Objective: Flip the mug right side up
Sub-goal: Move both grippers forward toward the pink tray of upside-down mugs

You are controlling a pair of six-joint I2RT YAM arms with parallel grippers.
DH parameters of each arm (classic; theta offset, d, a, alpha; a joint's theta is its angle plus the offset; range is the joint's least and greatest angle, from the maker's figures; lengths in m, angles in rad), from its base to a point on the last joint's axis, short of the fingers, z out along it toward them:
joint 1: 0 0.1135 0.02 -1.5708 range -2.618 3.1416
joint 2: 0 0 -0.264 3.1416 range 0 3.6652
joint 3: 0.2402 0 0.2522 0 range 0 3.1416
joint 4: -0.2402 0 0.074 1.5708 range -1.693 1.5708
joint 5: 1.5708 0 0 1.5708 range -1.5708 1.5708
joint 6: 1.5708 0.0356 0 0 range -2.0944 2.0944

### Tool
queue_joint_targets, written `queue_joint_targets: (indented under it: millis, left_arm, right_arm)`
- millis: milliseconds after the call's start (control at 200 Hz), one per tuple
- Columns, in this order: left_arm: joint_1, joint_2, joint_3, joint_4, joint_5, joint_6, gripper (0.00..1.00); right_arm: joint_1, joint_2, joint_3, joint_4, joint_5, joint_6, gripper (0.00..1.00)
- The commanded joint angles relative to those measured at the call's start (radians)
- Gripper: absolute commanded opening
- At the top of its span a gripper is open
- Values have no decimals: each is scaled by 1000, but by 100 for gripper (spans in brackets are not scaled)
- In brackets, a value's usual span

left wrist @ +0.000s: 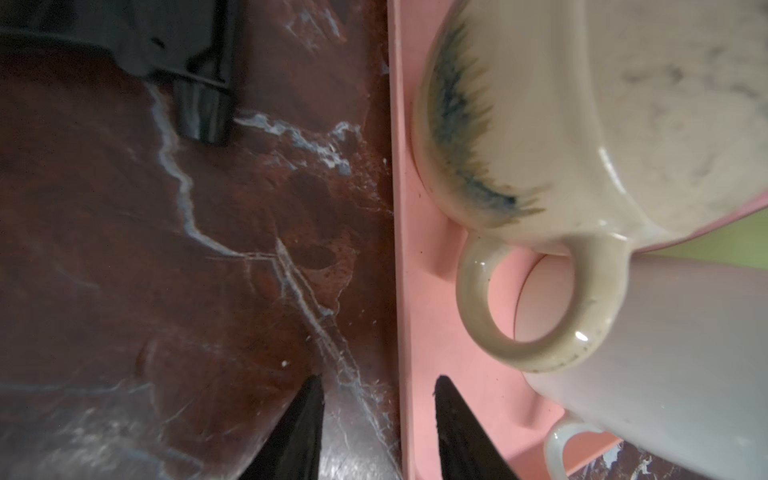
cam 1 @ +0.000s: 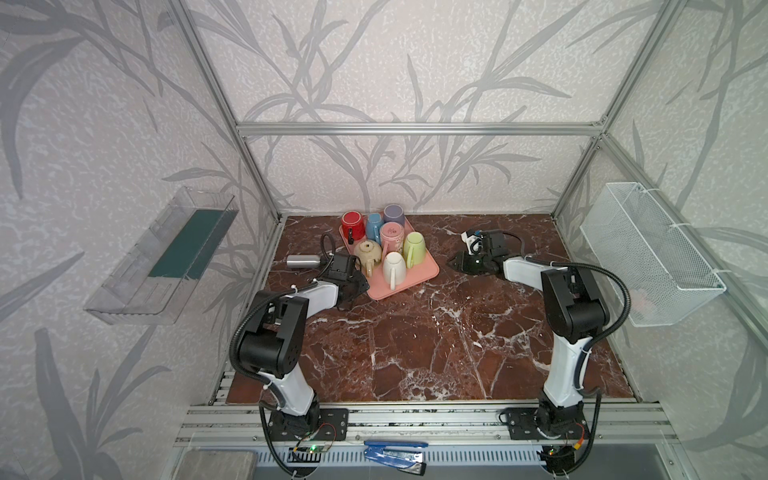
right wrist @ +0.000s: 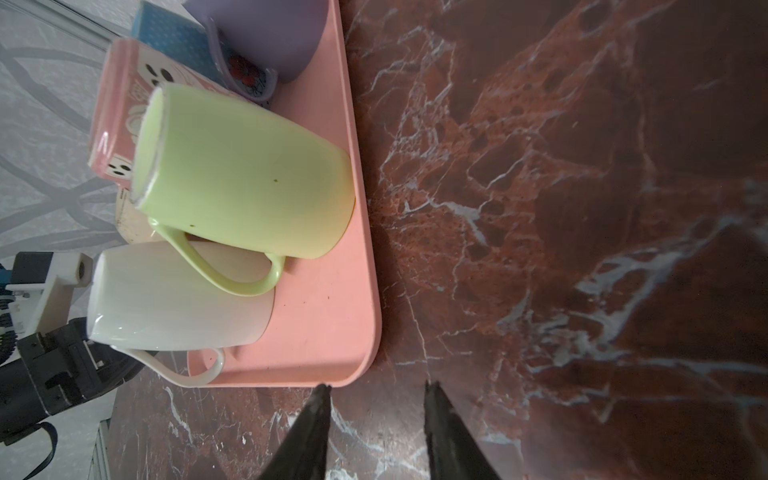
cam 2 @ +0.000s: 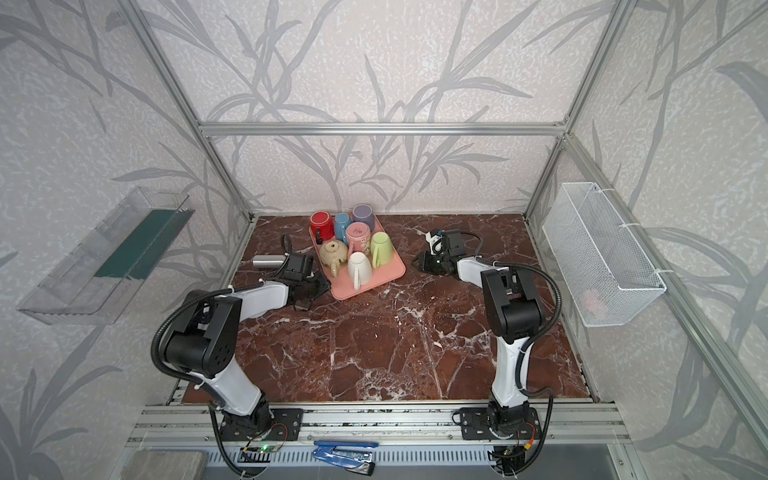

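Several mugs stand upside down on a pink tray at the back of the table: red, blue, purple, pink, green, beige and white. My left gripper is open at the tray's left rim, one finger over the tray and one over the table, a little short of the beige mug. My right gripper is open and empty over the table by the tray's corner, near the green mug and white mug.
A silver cylinder lies on the table left of the tray, behind my left arm. A clear shelf hangs on the left wall and a white wire basket on the right wall. A blue stapler lies at the front rail.
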Motion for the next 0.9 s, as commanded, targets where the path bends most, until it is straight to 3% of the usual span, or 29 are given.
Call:
queue_joint_targets:
  millis: [0,275,460,750,895]
  left_arm:
    - [-3,34,-9,64,13,-23,42]
    - [-3,113,19,79,19,-12,34]
    - [-3,148,17,109,27,-20,17]
    - [-3,166,-18,172,55,-34,0]
    - [-3,154,-26,184,69,-31,0]
  right_arm:
    - [15,30,73,-65,8,-14,35]
    - [51,130,196,-161,43,-40,34]
    - [54,190,253,-205,54,-46,35]
    - [92,245,329,-279,77,-72,36]
    - [105,262,353,-298,85,-68,29]
